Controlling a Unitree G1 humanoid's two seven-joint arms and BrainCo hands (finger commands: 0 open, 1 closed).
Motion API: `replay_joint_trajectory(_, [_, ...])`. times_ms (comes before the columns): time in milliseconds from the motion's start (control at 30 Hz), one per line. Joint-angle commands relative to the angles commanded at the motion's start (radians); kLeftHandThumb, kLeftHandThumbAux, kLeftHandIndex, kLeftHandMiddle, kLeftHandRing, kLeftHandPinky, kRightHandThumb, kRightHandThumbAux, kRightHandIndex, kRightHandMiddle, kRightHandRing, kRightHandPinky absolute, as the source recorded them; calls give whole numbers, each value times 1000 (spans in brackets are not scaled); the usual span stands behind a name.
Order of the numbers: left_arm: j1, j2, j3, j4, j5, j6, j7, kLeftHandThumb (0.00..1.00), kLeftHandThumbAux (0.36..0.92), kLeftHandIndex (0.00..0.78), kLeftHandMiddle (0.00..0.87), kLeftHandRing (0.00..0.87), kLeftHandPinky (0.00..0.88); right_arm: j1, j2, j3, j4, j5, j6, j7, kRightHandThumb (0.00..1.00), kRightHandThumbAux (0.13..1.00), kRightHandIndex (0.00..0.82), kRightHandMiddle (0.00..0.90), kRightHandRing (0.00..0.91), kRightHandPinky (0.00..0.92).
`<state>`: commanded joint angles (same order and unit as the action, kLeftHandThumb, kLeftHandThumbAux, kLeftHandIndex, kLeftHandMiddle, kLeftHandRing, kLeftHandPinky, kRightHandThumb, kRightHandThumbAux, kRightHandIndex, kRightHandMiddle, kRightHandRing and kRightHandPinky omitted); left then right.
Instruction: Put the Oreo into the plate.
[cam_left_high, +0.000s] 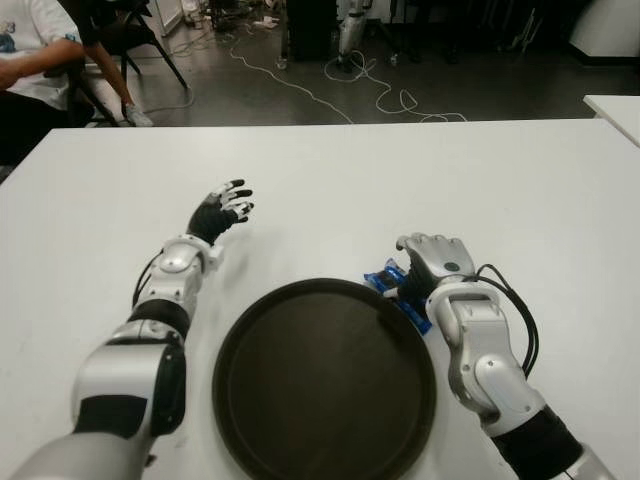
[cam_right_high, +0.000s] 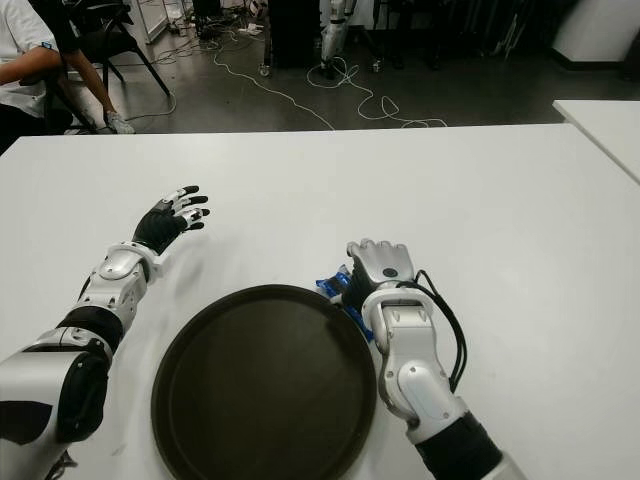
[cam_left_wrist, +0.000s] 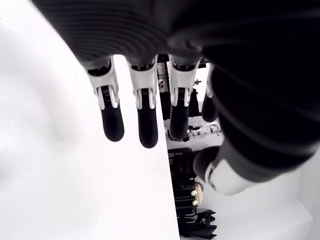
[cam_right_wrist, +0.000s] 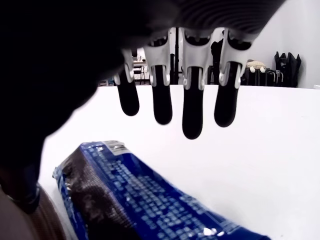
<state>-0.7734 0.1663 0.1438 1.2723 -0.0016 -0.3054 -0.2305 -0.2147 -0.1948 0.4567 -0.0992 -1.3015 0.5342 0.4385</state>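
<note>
1. The Oreo pack (cam_right_wrist: 150, 202), a blue foil-type wrapper, lay flat on the white table (cam_left_high: 520, 190) just off the right rim of the dark round plate (cam_left_high: 325, 385), its near end touching or almost touching that rim.
2. The right hand (cam_left_high: 437, 262) hovered directly over the pack, palm down. Its wrist view showed the fingers (cam_right_wrist: 192, 112) hanging straight and spread, clear of the wrapper, so the hand was apart and gripped nothing.
3. The left hand (cam_left_high: 225, 208) showed farther back on the table, to the left of the plate, fingers spread and empty.
4. By its look, the pack was probably light, with a thin, crinkly, rather slick wrapper over a stiff row of biscuits. It would likely slide on the smooth table if pushed from one side only.
5. The contents were brittle, so a hard squeeze risked cracking them; a moderate pinch seemed enough.
6. The best hold looked to be across the narrow width near the middle of its length, thumb on one long edge and fingers on the other, so it would lift level.
7. The sealed ends were floppy and a poor place to grip.
8. The plate held nothing, and the carry was a very short one leftward over the rim.
</note>
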Motion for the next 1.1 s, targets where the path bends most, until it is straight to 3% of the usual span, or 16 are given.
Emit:
replay_joint_trajectory(533, [1, -1, -3, -1, 4, -4, 5, 32, 738, 132, 188, 189, 206, -11, -6, -13, 58, 59, -26, -58, 0, 575, 259, 269, 311, 349])
replay_joint_trajectory(1100, [-1, -4, -1, -3, 1, 1, 9, 49, 739, 134, 190, 198, 220, -35, -13, 18, 156, 94, -48, -97, 0, 568, 251, 278, 328, 374])
